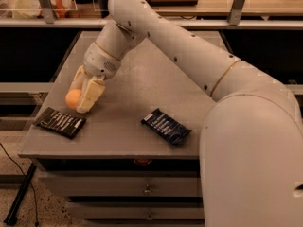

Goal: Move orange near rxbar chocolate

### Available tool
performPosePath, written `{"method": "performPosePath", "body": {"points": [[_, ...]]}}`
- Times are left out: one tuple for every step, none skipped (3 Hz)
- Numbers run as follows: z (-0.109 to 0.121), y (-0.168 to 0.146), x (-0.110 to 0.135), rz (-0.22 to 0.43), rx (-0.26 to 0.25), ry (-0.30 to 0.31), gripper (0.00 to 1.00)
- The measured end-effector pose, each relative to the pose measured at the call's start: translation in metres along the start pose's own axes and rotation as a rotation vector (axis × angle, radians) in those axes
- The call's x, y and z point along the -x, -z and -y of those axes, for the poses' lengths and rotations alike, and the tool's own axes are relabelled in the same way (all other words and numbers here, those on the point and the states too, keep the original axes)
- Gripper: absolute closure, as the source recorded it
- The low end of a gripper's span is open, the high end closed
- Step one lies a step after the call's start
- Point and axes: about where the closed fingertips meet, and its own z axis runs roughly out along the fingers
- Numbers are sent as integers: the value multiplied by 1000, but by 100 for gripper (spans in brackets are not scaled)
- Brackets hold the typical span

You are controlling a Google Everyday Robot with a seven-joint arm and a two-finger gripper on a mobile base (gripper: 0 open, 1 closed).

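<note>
The orange (72,99) sits between the two cream fingers (91,94) of my gripper (78,100), low over the left part of the grey table (142,84). The gripper is opening around the orange, pointing down. The rxbar chocolate (60,122), a flat black wrapper with white lettering, lies on the table's front left corner, just below and a little left of the orange. A small gap shows between the two.
A dark blue glossy bar wrapper (166,126) lies near the table's front edge, right of centre. My white arm (189,56) reaches in from the right across the table. Drawers (147,189) sit under the tabletop. A shelf (47,22) runs behind.
</note>
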Motion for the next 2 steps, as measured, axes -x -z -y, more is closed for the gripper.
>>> {"method": "performPosePath", "body": {"points": [[-1, -1, 0, -6, 15, 5, 35], [-1, -3, 1, -9, 26, 8, 12]]}}
